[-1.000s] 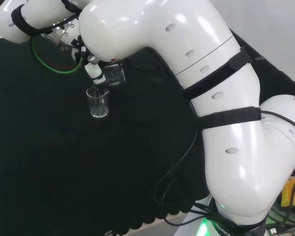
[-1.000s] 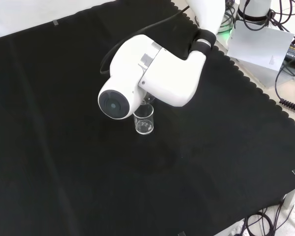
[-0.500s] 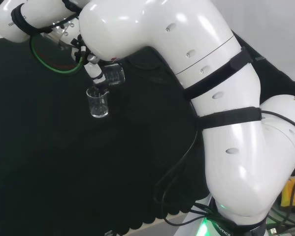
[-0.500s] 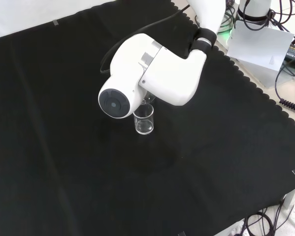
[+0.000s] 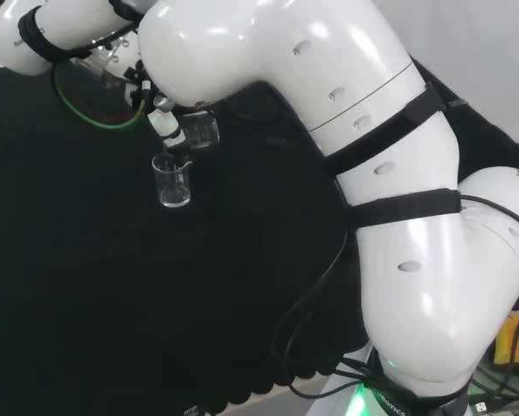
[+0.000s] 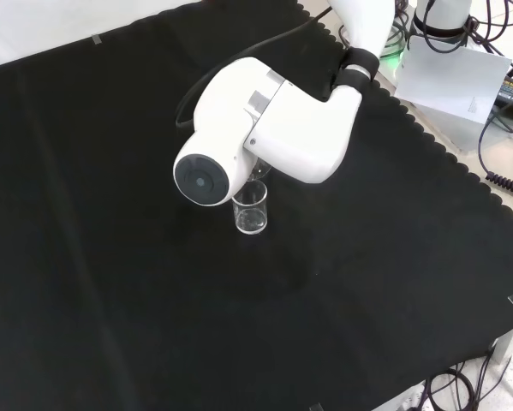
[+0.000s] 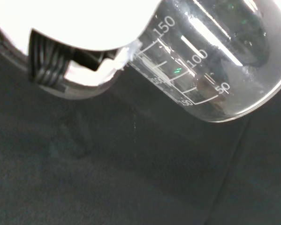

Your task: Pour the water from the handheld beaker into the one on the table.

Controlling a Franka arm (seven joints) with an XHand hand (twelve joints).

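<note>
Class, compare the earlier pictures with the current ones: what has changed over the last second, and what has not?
The held beaker has barely shifted in the hand, staying tipped over the beaker on the cloth. That beaker has not moved.

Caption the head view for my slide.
The hand tips a held beaker over an upright beaker on the black cloth.

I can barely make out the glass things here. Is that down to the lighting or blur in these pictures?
Mostly the clear glass against black cloth: in the front view the standing beaker shows only by pale rim and wall reflections; in the head view bright glare patches sit on the white arm; in the wrist view the held beaker carries streaky highlights, and the white part of the hand is blurred and washed out.
</note>
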